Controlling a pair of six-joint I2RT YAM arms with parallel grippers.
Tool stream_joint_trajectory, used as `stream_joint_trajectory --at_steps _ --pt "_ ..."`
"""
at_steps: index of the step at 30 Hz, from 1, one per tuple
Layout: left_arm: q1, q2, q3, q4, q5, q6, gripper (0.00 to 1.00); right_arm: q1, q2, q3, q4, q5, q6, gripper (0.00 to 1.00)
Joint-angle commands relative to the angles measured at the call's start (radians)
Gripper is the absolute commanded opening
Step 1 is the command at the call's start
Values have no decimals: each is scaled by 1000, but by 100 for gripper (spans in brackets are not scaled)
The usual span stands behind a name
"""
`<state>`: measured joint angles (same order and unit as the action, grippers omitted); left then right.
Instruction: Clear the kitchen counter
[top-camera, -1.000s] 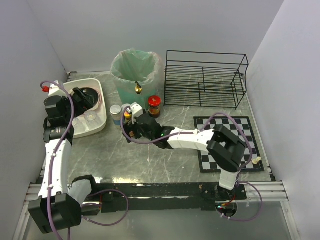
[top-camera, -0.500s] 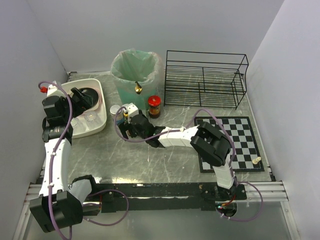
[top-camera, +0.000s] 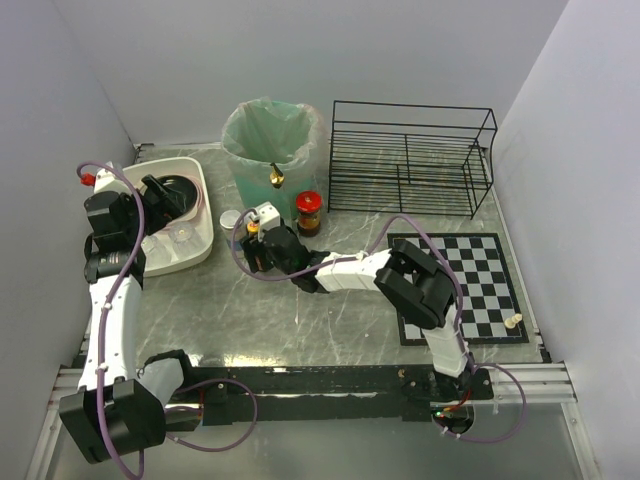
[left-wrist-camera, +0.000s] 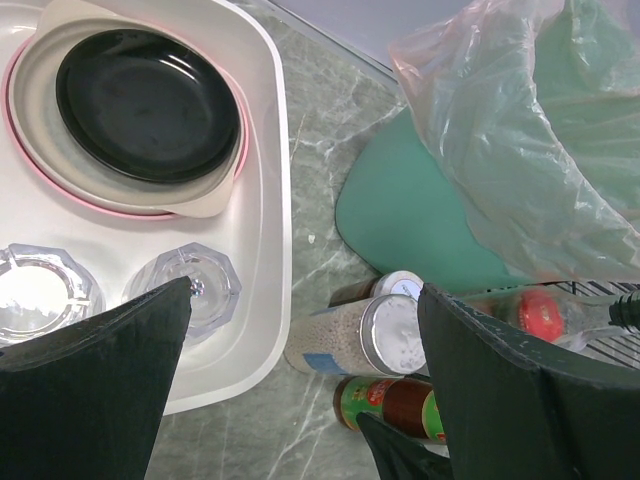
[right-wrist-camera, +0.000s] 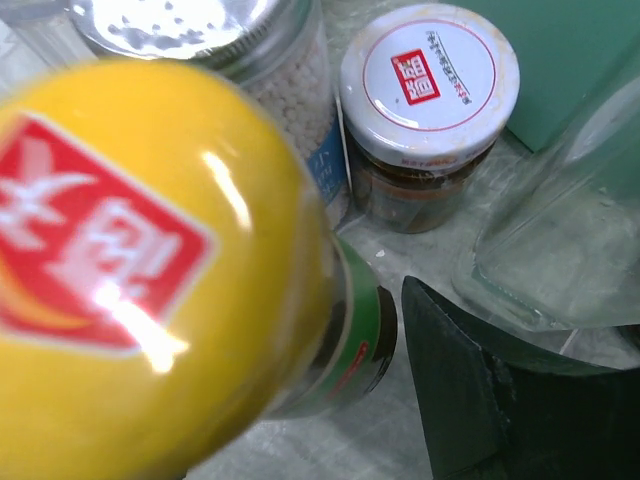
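On the kitchen counter (top-camera: 260, 320), a cluster of jars stands in front of the green bin. It holds a yellow-capped, green-labelled bottle (right-wrist-camera: 140, 260), a silver-lidded grain jar (left-wrist-camera: 350, 340) and a white-lidded jar (right-wrist-camera: 430, 75). My right gripper (top-camera: 257, 243) reaches low across the counter and straddles the yellow-capped bottle (top-camera: 254, 229). The right finger (right-wrist-camera: 470, 400) stands a small gap off the bottle; the other finger is hidden behind the cap. My left gripper (left-wrist-camera: 300, 340) hangs open over the white tub's right rim (left-wrist-camera: 270, 200), holding nothing.
The tub (top-camera: 200, 215) holds a black bowl (left-wrist-camera: 145, 105) on a plate, and glasses (left-wrist-camera: 200, 290). A green bag-lined bin (top-camera: 272, 140) and a red-lidded jar (top-camera: 309, 208) stand behind the cluster. A black wire rack (top-camera: 410, 160) stands back right. The checkered mat (top-camera: 470, 285) carries a small pale piece (top-camera: 514, 321).
My right arm has slid left and its gripper has moved in around the yellow-capped bottle, with the jaws narrowing. The left arm has hardly moved.
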<state>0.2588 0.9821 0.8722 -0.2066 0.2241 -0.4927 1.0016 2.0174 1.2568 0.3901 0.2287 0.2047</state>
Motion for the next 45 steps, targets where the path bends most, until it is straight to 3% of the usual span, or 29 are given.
stream_joint_trajectory --at_steps 1,6,12,17,24,29,37,45 --pt "5 1 22 27 21 -10 100 -6 40 35 59 23 1 76" --pt "7 4 24 26 23 -10 99 -8 55 38 59 27 -1 73" --pt "7 6 25 24 23 -9 99 -8 47 18 78 34 -4 58" --pt "7 4 22 26 21 -10 99 -8 3 -20 98 31 -10 38" --pt "5 -2 25 24 17 -4 99 -6 -133 -112 78 4 -14 0" --pt "7 -6 24 22 9 -3 99 -6 -316 -261 67 18 -14 0" --pt "5 -11 25 21 35 6 99 -24 -584 -387 -91 99 -24 0" --pt "-18 -17 24 15 15 8 99 -207 -842 -344 -293 -6 -28 0"
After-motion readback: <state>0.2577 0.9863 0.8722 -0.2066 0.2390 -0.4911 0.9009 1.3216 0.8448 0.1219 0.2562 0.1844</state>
